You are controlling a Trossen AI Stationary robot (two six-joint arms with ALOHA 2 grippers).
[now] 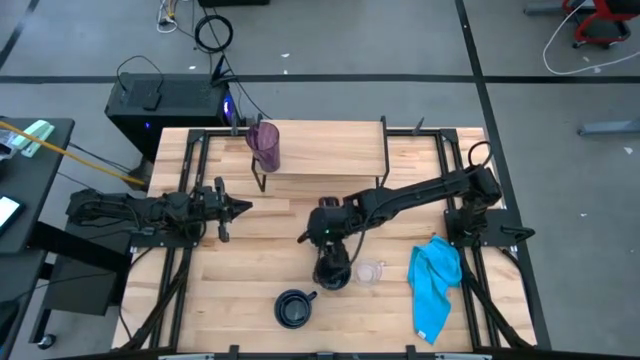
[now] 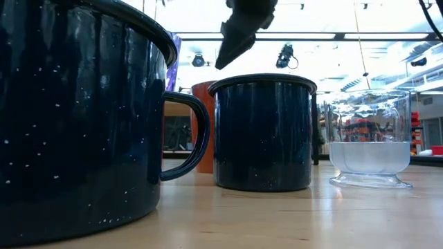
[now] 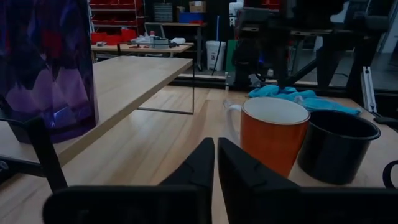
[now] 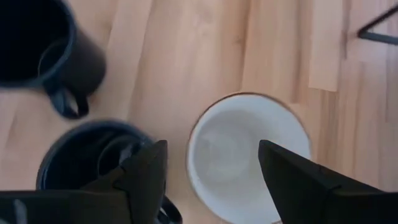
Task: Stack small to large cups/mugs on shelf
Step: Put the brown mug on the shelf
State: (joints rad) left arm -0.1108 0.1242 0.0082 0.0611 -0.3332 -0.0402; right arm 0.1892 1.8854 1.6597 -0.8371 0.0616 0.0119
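1. The left hand [image 1: 243, 207] waits at the left of the desk [image 1: 250, 300], well apart from the cups. In the left wrist view its fingers [image 3: 198, 163] lie pressed together with nothing between them.
2. The purple tumbler [image 1: 265, 146] stands alone on the left end of the shelf [image 1: 340, 150], at the back of the desk.
3. The right hand [image 4: 211, 165] hangs over the orange mug [image 4: 249, 155] in the middle of the desk. Its fingers are spread wide to either side of the white rim and hold nothing.
4. The step in hand looks like a grasp of that mug. To do it well, the hand should come down straight, with one finger inside the rim and one outside, or square across the wall. It should also stay clear of the navy mug [image 4: 93, 162] just beside it.
5. The second navy mug [image 1: 293, 308] sits near the front edge of the desk. A clear glass [image 1: 369, 272] stands just right of the first navy mug.
6. The blue cloth [image 1: 436, 283] lies at the right of the desk.
7. Count in view: one tumbler, one orange mug, two navy mugs, one clear glass. A second glass cannot be made out.
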